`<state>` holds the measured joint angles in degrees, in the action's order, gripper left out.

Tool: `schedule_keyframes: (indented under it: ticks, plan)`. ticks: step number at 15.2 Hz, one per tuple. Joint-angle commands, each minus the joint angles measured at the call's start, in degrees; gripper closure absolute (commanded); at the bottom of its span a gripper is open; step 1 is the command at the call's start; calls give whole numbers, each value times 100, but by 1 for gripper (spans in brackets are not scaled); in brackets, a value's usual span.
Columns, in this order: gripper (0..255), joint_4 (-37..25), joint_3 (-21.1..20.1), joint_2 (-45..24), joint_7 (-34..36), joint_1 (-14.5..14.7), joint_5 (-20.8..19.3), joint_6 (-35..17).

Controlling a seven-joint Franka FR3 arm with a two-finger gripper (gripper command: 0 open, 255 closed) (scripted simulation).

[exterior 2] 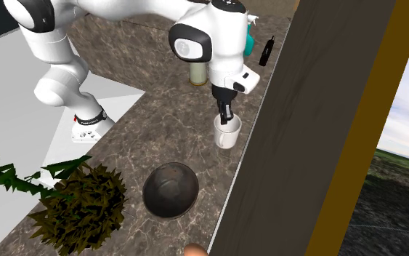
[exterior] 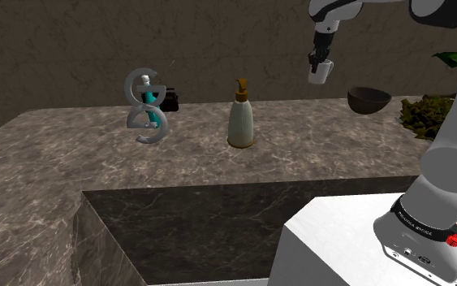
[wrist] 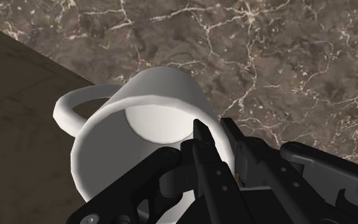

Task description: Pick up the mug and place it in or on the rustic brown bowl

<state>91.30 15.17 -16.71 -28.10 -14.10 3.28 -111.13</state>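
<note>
My fingers point(wrist: 204, 156) pinch the rim of the white mug point(exterior: 322, 73), one inside, one outside, holding it up off the table point(exterior: 72, 154). Pick-up looks done. Left to do: carry it right to the dark bowl point(exterior: 368, 98) and release.

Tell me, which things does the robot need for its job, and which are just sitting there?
For the job:
white mug, clasped at its rim by the gripper
dark bowl, where the mug goes

Just sitting there:
pump bottle
silver swirly object with a teal bottle behind it
bushy plant
</note>
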Motion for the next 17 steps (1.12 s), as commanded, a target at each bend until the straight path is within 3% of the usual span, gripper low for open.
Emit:
schedule_keyframes:
  ticks: [1, 8, 17]
  plan:
    - [255, -149, 3, 12, 6, -2, -6, 160]
    - [255, -623, 13, 29, 9, -17, -14, 651]
    - [255, 536, 403, 1011, -881, -490, -168, 438]
